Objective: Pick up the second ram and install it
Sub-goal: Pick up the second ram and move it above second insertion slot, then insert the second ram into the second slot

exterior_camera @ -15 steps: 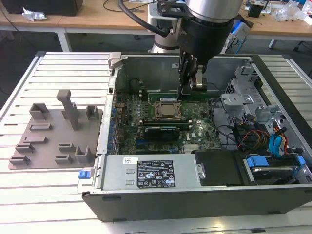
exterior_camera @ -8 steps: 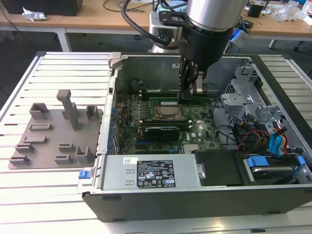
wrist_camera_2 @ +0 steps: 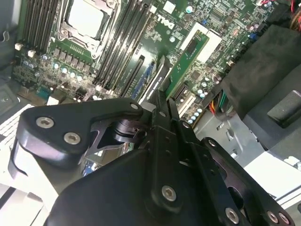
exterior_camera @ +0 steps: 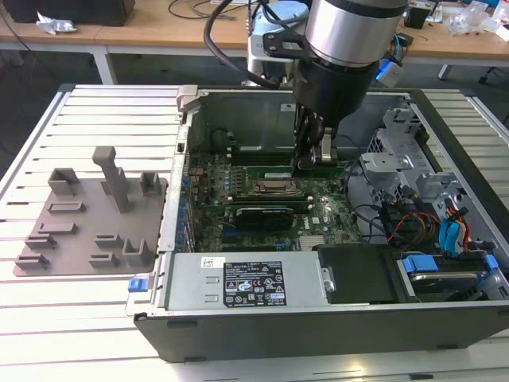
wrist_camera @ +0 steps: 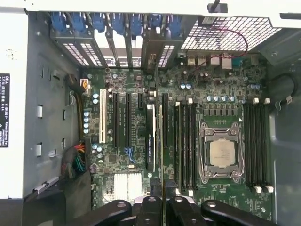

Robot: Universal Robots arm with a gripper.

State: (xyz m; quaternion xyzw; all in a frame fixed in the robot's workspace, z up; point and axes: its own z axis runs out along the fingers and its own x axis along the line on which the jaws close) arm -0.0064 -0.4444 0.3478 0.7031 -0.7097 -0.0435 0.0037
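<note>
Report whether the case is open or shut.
Open: the exterior view shows the motherboard exposed inside the computer case; the first wrist view shows the tool holding the second ram.

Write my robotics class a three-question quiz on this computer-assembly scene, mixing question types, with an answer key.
1. True or false: the gray holder tray lies inside the computer case.
2. What is clamped in the pincer? A) a black card B) the second ram C) a cable
3. Name the square part between the two banks of memory slots.
Key: 1 false; it lies outside the case, on the exterior view's left. 2 B. 3 the CPU socket.
</note>
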